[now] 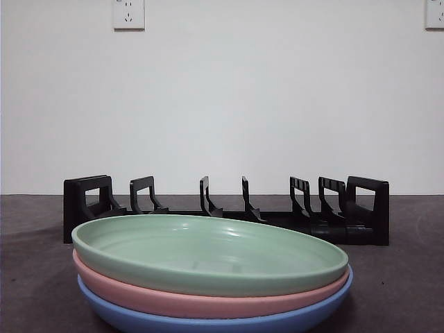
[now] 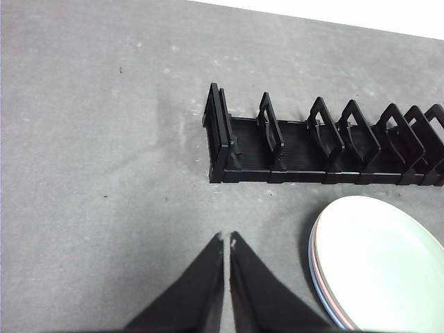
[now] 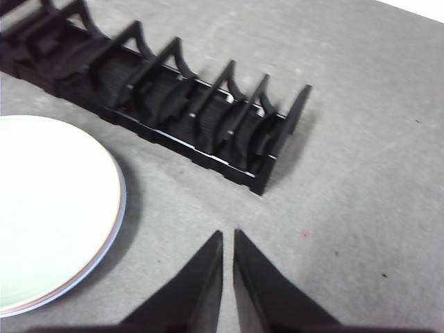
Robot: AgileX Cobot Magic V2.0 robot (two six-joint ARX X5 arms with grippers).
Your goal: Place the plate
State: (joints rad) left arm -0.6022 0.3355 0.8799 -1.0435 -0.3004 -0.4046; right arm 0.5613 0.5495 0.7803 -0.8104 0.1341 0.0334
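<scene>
— Widest in frame? Grey tabletop, carrying everything, then a long black dish rack lying crosswise behind the stack, every slot vacant, dividers upright and ready to take a rim on edge.

— And the plates? Stacked three deep just in front of the rack: green plate on top, pink plate under it, blue plate at the bottom. Lying flat, nested, not touching the rack. Probably kept in a pile so the top one can be lifted first.

— Either arm engaged? Neither. Left gripper hanging above bare tabletop near one end of the rack, fingers pressed almost together, nothing between them. Right gripper likewise above bare tabletop near the opposite end, fingers nearly touching, empty. Stack off to the side of each, well apart from both.

— Stage of the job? By all appearances the very start: no plate lifted, none slotted. Likely next call: parting the fingers, then pinching the green plate's rim, tipping it upright for a slot. Shallow glossy rim, so a slip worth guarding against.
</scene>
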